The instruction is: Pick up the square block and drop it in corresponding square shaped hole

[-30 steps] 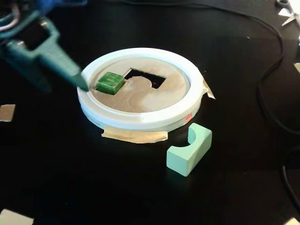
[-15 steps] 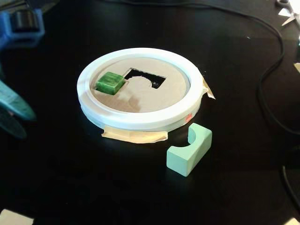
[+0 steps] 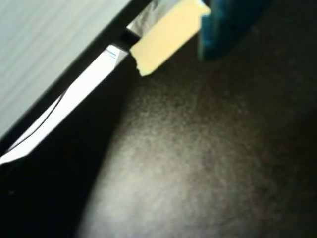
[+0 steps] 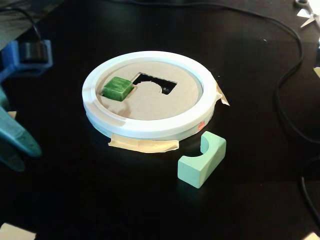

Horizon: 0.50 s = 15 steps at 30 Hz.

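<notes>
The square block (image 4: pixel 118 88) sits on the left part of the tan cardboard disc (image 4: pixel 150 102) in the fixed view, lodged at the square shaped hole (image 4: pixel 121 91) and standing partly proud of the card. It is tilted a little, its glossy top face turned up and toward the camera. It has no clear long axis; its edges run roughly parallel with those of the larger cutout (image 4: pixel 155 83), which lies just beside it to the right. A white rim (image 4: pixel 150 127) rings the disc, and strips of tan tape (image 4: pixel 144 145) hold it to the black desk (image 4: pixel 75 200). The pale mint block (image 4: pixel 202 159) lies on the desk near the rim's front right, its curved notch facing the disc.

The fingers (image 4: pixel 14 145) show at the far left edge, well apart from the block and grasping nothing; they are spread. In the wrist view a blue part (image 3: pixel 230 22) hangs over the dark desk near a scrap of tape (image 3: pixel 163 37).
</notes>
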Each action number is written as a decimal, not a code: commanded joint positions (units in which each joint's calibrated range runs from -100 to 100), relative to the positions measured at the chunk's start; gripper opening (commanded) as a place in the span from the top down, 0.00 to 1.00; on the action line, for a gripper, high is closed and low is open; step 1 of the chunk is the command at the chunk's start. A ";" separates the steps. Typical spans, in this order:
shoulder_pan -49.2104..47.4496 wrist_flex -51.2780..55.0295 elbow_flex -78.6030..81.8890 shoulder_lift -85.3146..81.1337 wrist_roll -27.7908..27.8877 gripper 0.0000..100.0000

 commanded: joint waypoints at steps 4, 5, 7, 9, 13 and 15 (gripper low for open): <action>0.12 -1.95 0.18 -0.80 0.15 0.03; 0.12 -1.95 0.18 -0.80 0.15 0.03; 0.12 -1.95 0.18 -0.80 0.15 0.03; 0.12 -1.95 0.18 -0.80 0.15 0.03; 0.62 -1.95 0.18 -0.80 0.15 0.03; 1.12 -1.95 0.18 -0.80 0.15 0.03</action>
